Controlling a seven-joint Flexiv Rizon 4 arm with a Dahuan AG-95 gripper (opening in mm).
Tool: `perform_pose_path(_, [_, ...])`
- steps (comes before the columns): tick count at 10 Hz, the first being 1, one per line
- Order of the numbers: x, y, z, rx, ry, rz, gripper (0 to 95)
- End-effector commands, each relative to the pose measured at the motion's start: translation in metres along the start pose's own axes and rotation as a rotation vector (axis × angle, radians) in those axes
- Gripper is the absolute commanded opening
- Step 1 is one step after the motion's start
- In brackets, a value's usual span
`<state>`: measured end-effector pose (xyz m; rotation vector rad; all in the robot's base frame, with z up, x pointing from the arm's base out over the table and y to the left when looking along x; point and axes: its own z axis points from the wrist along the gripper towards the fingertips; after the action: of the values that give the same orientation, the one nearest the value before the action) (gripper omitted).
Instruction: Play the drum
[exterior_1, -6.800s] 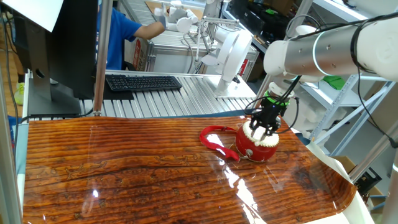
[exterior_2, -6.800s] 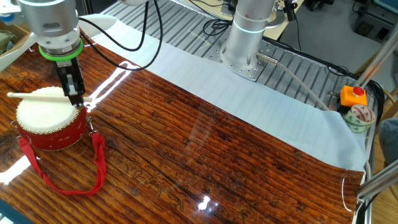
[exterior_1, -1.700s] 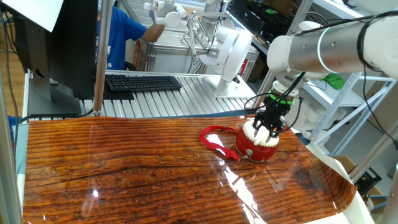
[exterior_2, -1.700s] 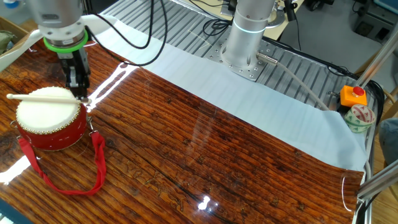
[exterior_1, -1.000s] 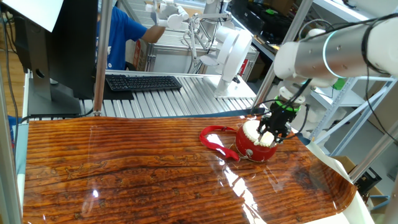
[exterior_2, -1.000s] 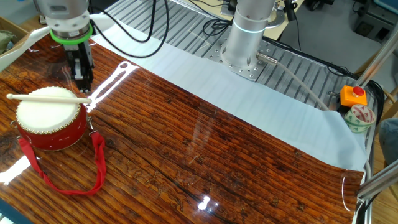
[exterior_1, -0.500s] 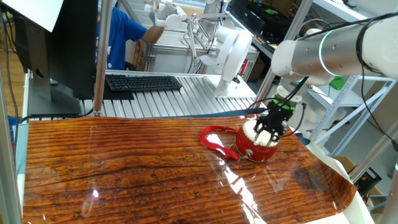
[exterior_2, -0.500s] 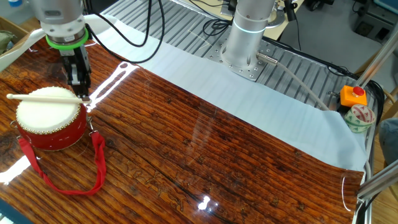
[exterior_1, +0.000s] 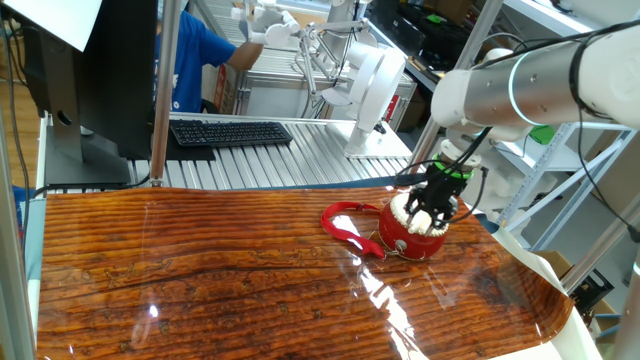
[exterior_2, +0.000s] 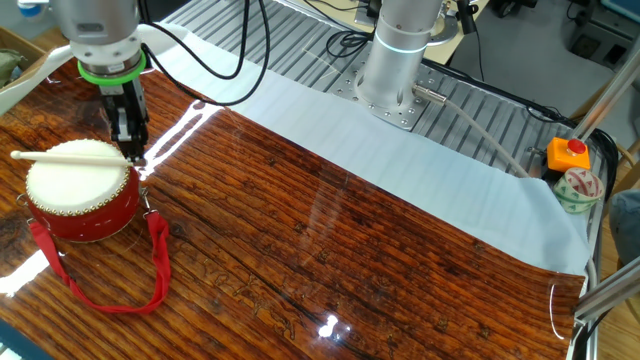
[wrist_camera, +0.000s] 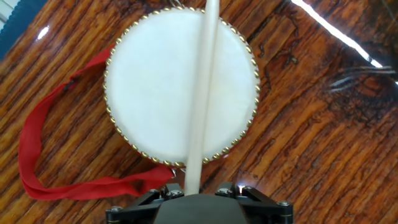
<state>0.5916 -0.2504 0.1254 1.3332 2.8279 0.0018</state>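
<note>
Wide wooden bench (exterior_2: 400, 250), glossy, carrying everything. Grey arm (exterior_1: 520, 85) reaching in over the bench's end, gripper (exterior_2: 128, 150) hanging at the drum's rim. Drum (exterior_2: 75, 190) standing upright near a bench corner, cream head up, red strap (exterior_2: 110, 285) trailing loose on the wood beside it. Thin pale stick (exterior_2: 70, 155) lying nearly level across the head; in the hand view, running over the head's middle from the near rim to past the far rim. Jaws open around the stick's near end, 1 end only, with the rest lying on the head.

Step in hand, judged: lining up the open jaws to grasp the stick. To beat well afterwards: tip the wrist so the far part lands flat near the head's centre, not on the studded rim. Keep strokes short and light, since a small drum may skid on the slick wood. Keep the pinch firm so the stick does not swivel. Lift clear between beats for a clean bounce.
</note>
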Motion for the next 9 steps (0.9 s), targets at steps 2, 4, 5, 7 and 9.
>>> perform_pose_path(2, [-0.0009, 0.0034, 0.0033, -0.001, 0.001, 0.0, 38.0])
perform_pose_path(4, [-0.0008, 0.006, 0.0056, -0.002, 0.001, 0.001, 38.0])
perform_pose_path(5, [-0.0007, 0.0069, 0.0065, -0.002, 0.001, 0.0, 38.0])
perform_pose_path(7, [-0.0005, 0.009, 0.0083, -0.003, 0.002, -0.002, 19.0])
perform_pose_path(9, [-0.0004, 0.0099, 0.0092, -0.003, 0.002, -0.004, 19.0])
